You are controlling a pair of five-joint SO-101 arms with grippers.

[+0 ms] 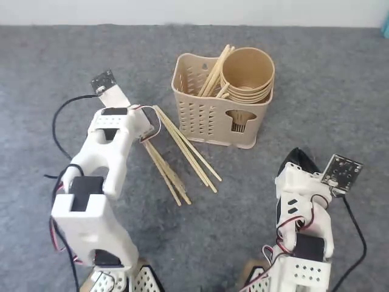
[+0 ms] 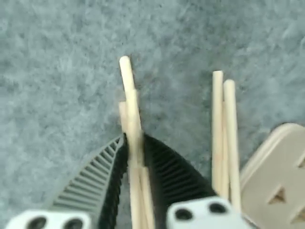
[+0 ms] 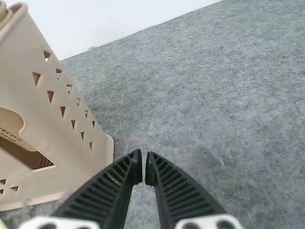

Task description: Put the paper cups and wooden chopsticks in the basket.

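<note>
A beige perforated basket point(image 1: 209, 118) stands at the back middle of the grey carpet, holding a stack of paper cups point(image 1: 247, 74) and several wooden chopsticks point(image 1: 214, 72). More chopsticks point(image 1: 185, 151) lie loose on the carpet to the left of the basket. My left gripper point(image 2: 135, 140) is shut on a small bundle of chopsticks point(image 2: 128, 95), close above the carpet; a further three chopsticks point(image 2: 223, 124) lie beside it, near the basket's corner point(image 2: 279, 167). My right gripper point(image 3: 144, 168) is shut and holds nothing, low near the front right, beside the basket wall point(image 3: 43, 119).
Grey carpet covers the whole work area, with open floor right of the basket and at the far left. Cables trail from both arms near the front edge. The left arm's body point(image 1: 106, 158) stands over the left side.
</note>
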